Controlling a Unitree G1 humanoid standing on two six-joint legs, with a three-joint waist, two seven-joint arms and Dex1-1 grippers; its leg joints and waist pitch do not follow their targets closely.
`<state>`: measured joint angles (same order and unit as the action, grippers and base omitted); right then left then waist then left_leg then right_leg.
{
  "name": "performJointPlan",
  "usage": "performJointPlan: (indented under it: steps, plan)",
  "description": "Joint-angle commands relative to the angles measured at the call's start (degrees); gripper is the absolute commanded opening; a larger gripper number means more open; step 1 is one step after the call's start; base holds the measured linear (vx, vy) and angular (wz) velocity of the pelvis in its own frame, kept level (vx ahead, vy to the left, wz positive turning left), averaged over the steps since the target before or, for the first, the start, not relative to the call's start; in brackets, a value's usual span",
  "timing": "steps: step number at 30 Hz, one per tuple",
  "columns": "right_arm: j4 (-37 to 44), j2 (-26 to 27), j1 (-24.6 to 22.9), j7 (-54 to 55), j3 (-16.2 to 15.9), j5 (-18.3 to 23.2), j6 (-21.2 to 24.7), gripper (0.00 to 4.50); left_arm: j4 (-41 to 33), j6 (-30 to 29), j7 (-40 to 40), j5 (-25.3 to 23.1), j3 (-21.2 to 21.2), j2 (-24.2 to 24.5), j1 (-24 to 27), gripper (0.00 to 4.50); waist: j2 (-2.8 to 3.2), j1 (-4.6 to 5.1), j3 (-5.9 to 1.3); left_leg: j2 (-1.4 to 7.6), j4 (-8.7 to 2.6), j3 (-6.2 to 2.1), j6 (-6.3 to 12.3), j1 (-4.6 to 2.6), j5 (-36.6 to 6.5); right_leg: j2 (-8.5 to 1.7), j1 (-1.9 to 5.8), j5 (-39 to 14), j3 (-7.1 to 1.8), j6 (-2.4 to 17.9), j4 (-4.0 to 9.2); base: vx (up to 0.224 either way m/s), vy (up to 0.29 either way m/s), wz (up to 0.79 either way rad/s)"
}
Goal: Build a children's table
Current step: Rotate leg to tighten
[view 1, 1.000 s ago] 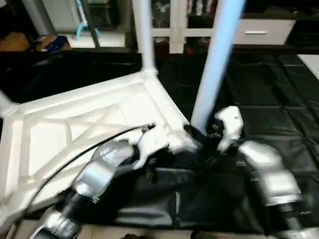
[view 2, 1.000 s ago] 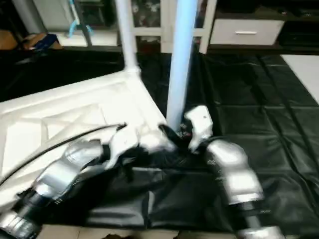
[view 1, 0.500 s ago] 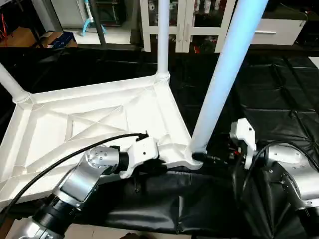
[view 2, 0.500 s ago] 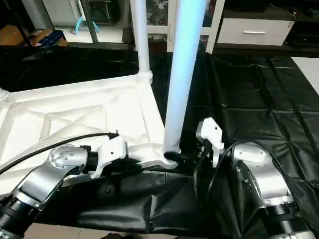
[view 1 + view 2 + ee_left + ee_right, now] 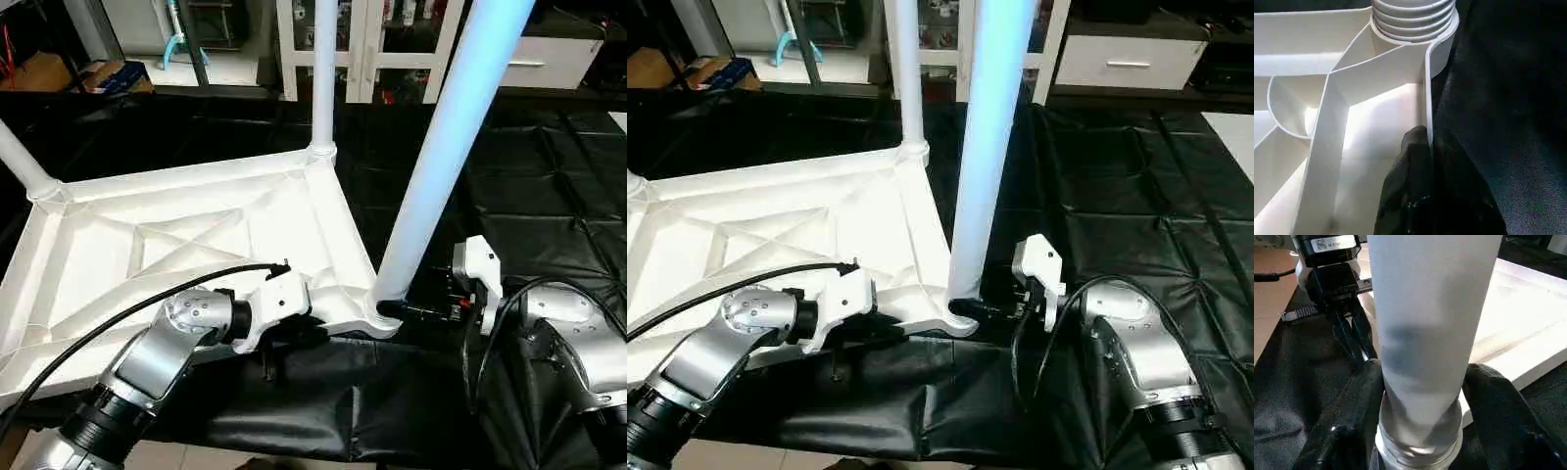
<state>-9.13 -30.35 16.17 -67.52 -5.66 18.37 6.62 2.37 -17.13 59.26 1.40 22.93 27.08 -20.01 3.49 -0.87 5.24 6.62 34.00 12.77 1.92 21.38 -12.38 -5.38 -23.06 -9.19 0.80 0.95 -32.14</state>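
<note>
The white tabletop [image 5: 176, 235] lies upside down on the black mat, its X ribs facing up. A long white leg [image 5: 441, 166] stands in the near right corner socket [image 5: 384, 318], leaning slightly right. My right gripper [image 5: 1422, 396] is shut on this leg's base, one black finger [image 5: 1352, 406] on each side. My left gripper [image 5: 1425, 142] is shut on the tabletop's rim wall, just beside that socket. Two more legs stand upright, one in the far corner [image 5: 323, 78] and one at the left corner [image 5: 20, 162].
Black sheeting [image 5: 549, 196] covers the floor around the tabletop. A white cabinet with glass doors [image 5: 362, 39] and a drawer unit [image 5: 549, 59] stand at the back. A black cable [image 5: 118, 318] arcs over my left forearm. A cardboard box [image 5: 29, 69] sits far left.
The camera has tilted since a second ago, shifting the whole picture. My right gripper's fingers have drawn in around the leg's base. The left gripper keeps its hold on the rim.
</note>
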Motion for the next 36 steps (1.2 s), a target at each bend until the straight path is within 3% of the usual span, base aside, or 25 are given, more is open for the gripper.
performJointPlan:
  steps: [1, 5, 8, 15, 18, 19, 20, 21, 23, 28, 32, 33, 35, 36]
  plan:
    - [-0.1, -0.4, 0.5, -0.9, -0.4, 0.1, -0.7, 2.3, 0.2, -0.9, 1.4, -0.9, 2.1, 1.2, 1.6, 0.0, -0.85, 0.01, -3.14, 6.65, -5.09, -3.42, 5.06, -1.38, -11.0, -3.66, 1.82, -10.0, -1.78, 15.4, 2.59, 0.0, 0.0, 0.0]
    - [-0.1, -0.2, 0.4, -0.9, -0.4, 0.2, -0.5, 2.0, 0.1, -1.0, 1.4, -0.8, 2.2, 1.2, 1.7, 0.0, -0.9, -0.03, -3.27, 6.61, -4.91, -3.36, 5.76, -1.38, -9.3, -3.64, 1.86, -8.1, -1.75, 15.7, 2.38, 0.0, 0.0, 0.0]
    - [-0.8, 2.9, 0.4, 4.9, 0.5, -0.3, 0.7, 1.95, 1.0, -0.7, 0.0, -1.3, 2.1, 0.1, 1.0, 0.0, -0.77, 0.09, -3.27, 6.58, -4.96, -3.31, 5.74, -1.33, -9.3, -3.54, 1.73, -8.3, -1.72, 15.9, 2.43, 0.0, 0.0, 0.0]
    - [-1.0, 7.7, -0.5, 15.7, -0.3, -5.0, 2.5, 1.88, 5.7, -0.2, -5.9, -3.8, 1.7, -3.9, -2.3, 0.0, -0.87, 0.83, -2.82, 6.5, -5.67, -3.68, 0.94, -1.48, -17.3, -3.56, 1.33, -19.2, -1.88, 12.5, 3.45, 0.0, 0.0, 0.0]
    - [-0.3, 10.5, -1.0, 21.7, -0.3, -6.6, 4.4, 1.88, 8.0, -1.3, -9.7, -5.0, 1.3, -6.3, -4.2, 0.0, -0.87, 0.93, -2.66, 6.34, -5.84, -3.78, -1.12, -1.81, -20.4, -3.5, 0.75, -23.1, -1.96, 10.7, 3.93, 0.0, 0.0, 0.0]
    - [-0.7, 12.1, -0.9, 26.1, 0.2, -8.1, 4.9, 1.88, 9.0, -1.7, -11.5, -5.4, 1.0, -7.7, -5.0, 0.0, -0.81, 0.96, -2.72, 6.33, -5.85, -3.9, -1.39, -1.76, -20.8, -3.5, 0.83, -23.2, -1.96, 10.5, 3.85, 0.0, 0.0, 0.0]
    - [-1.4, 14.3, -0.6, 33.6, 1.2, -11.1, 5.9, 1.88, 10.7, -2.0, -15.4, -6.6, 0.6, -9.5, -6.2, 0.0, -0.79, 1.24, -2.44, 6.26, -6.08, -3.82, -2.6, -1.71, -22.2, -3.21, 0.29, -24.4, -1.98, 9.6, 4.11, 0.0, 0.0, 0.0]
    - [-1.8, 15.7, -0.5, 38.1, 1.7, -12.7, 6.4, 1.88, 11.8, -2.1, -17.6, -7.3, 0.3, -10.6, -7.0, 0.0, -0.79, 1.3, -2.56, 6.14, -6.01, -3.86, -3.03, -1.87, -22.8, -3.25, 0.26, -25.1, -1.96, 9.3, 4.15, 0.0, 0.0, 0.0]
    - [-2.6, 19.3, -0.4, 46.0, 3.2, -14.0, 7.9, 1.88, 14.3, -2.7, -22.0, -8.3, -0.6, -13.5, -8.6, 0.0, -0.82, 1.69, -2.57, 6.0, -6.18, -4.27, -4.39, -1.77, -24.5, -3.38, 0.19, -27.3, -1.87, 7.7, 4.4, 0.0, 0.0, 0.0]
    - [-3.1, 23.8, 0.2, 51.9, 2.6, -15.9, 6.2, 1.88, 17.5, -1.6, -26.1, -9.1, -1.2, -16.9, -10.4, 0.0, -0.97, 1.95, -2.48, 5.79, -6.12, -4.22, -3.49, -1.93, -26.6, -3.38, -0.31, -29.1, -1.9, 6.0, 5.01, 0.0, 0.0, 0.0]
    - [-2.4, 25.0, 1.3, 49.6, 2.5, -13.8, 3.8, 1.88, 17.8, -1.0, -25.8, -9.2, -1.2, -17.1, -10.7, 0.0, -0.73, 1.96, -2.5, 6.05, -6.44, -4.34, -3.36, -1.72, -26.5, -3.2, -0.11, -25.3, -1.88, 6.5, 4.62, 0.0, 0.0, 0.0]
    - [-1.3, 25.1, 1.2, 46.8, 2.7, -11.6, 3.5, 1.88, 17.5, -0.8, -25.2, -9.1, -1.2, -16.7, -10.4, 0.0, -0.76, 1.93, -2.6, 6.05, -6.39, -4.2, -3.12, -1.67, -25.5, -3.19, 0.0, -23.1, -1.93, 7.1, 4.44, 0.0, 0.0, 0.0]
    - [1.1, 24.7, 0.8, 42.4, 2.2, -8.5, 3.3, 2.57, 17.0, -0.5, -23.7, -9.1, -1.1, -16.0, -9.7, 0.0, -0.73, 1.77, -2.65, 6.15, -6.31, -4.11, -2.3, -1.46, -23.9, -3.44, 0.34, -20.7, -2.05, 8.1, 4.25, 0.0, 0.0, 0.0]
    - [1.8, 24.2, 0.6, 41.2, 1.9, -7.9, 3.1, 2.57, 16.7, -0.6, -23.2, -9.0, -1.0, -15.7, -9.5, 0.0, -0.8, 1.64, -2.73, 6.19, -6.2, -3.96, -1.69, -1.39, -22.3, -3.53, 0.54, -19.1, -2.07, 8.8, 4.18, 0.0, 0.0, 0.0]
